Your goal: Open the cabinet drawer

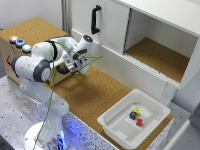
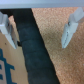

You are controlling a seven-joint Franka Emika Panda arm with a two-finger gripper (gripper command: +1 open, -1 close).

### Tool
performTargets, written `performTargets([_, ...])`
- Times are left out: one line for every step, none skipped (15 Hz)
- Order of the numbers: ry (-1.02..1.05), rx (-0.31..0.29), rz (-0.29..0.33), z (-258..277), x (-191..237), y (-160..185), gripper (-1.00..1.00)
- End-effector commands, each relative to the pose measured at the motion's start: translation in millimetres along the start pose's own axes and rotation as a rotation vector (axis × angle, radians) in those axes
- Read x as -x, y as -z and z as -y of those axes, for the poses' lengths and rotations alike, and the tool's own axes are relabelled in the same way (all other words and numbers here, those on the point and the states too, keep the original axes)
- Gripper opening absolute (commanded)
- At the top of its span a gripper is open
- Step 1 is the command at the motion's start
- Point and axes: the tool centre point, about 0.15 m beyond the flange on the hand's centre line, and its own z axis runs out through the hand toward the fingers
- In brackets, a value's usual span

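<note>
A cork-topped bench [image 1: 95,95] runs along a tall white cabinet with an open compartment [image 1: 160,52]. Beside it lies a perforated grey metal table [image 1: 12,107].

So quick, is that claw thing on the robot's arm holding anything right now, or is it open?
Gripper: open, jaws spread wide apart, holding nothing; a dark strip and cork board surface show between them.

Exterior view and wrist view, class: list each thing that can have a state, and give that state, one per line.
cabinet drawer: shut, flush with the cabinet.
door panel: shut.
cabinet compartment: open, nothing visible inside.
plastic tub: uncovered, holding small blocks.
gripper: open, holding nothing.
</note>
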Motion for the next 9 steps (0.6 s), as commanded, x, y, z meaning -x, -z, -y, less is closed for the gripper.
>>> performTargets([0.033,0.074,-0.104,10.3,4.7,48.9,1.00])
performTargets([0.035,0.084,-0.124,12.9,5.1,60.2,1.00])
performTargets([0.044,0.091,-0.151,17.0,6.0,72.9,1.00])
performTargets([0.058,0.121,-0.177,23.5,7.1,86.2,1.00])
performTargets([0.079,0.131,-0.212,32.2,9.5,103.2,1.00])
performTargets([0.104,0.151,-0.238,41.8,12.0,116.1,1.00])
performTargets([0.131,0.162,-0.256,52.3,14.1,127.1,1.00])
performTargets([0.151,0.166,-0.271,60.9,16.1,135.4,1.00])
performTargets([0.177,0.160,-0.282,71.7,18.3,142.4,1.00])
